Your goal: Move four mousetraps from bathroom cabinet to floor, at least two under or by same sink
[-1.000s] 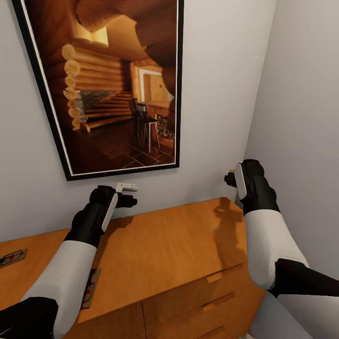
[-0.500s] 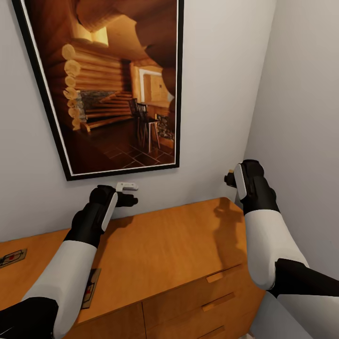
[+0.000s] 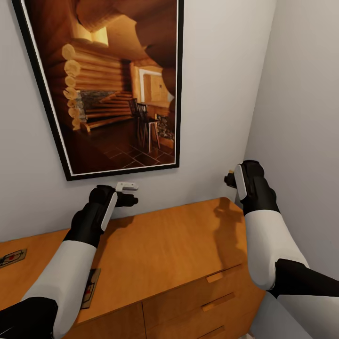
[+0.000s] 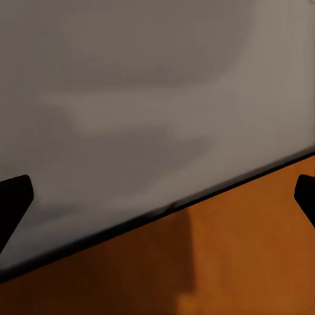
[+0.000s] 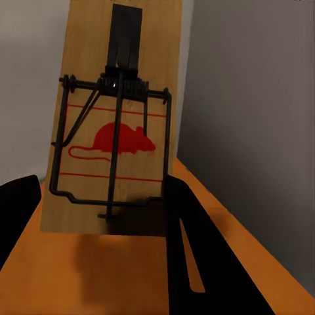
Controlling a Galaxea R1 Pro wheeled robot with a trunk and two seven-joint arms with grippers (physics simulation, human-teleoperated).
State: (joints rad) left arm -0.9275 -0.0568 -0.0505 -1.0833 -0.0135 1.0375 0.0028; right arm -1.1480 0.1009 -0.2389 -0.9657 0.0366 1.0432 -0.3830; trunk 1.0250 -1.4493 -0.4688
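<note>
My right gripper (image 5: 98, 197) is shut on a tan mousetrap (image 5: 118, 131) with a red mouse print and a dark wire bar. It holds the board upright above the right end of the orange-brown cabinet (image 3: 179, 245), close to the corner walls. In the head view the right gripper (image 3: 230, 178) hangs above that end. A second mousetrap (image 3: 12, 257) lies flat on the cabinet top at the far left. A third mousetrap (image 3: 92, 287) lies near the front edge, partly under my left forearm. My left gripper (image 3: 131, 200) is open over the back of the top, its fingertips (image 4: 13, 203) wide apart and pointing at the wall.
A large framed picture (image 3: 113, 84) of a log cabin interior hangs on the wall (image 3: 221, 70) behind the cabinet. A second wall (image 3: 306, 117) closes the corner on the right. Drawer fronts with cut-out slots for handles (image 3: 219, 301) face me below the top.
</note>
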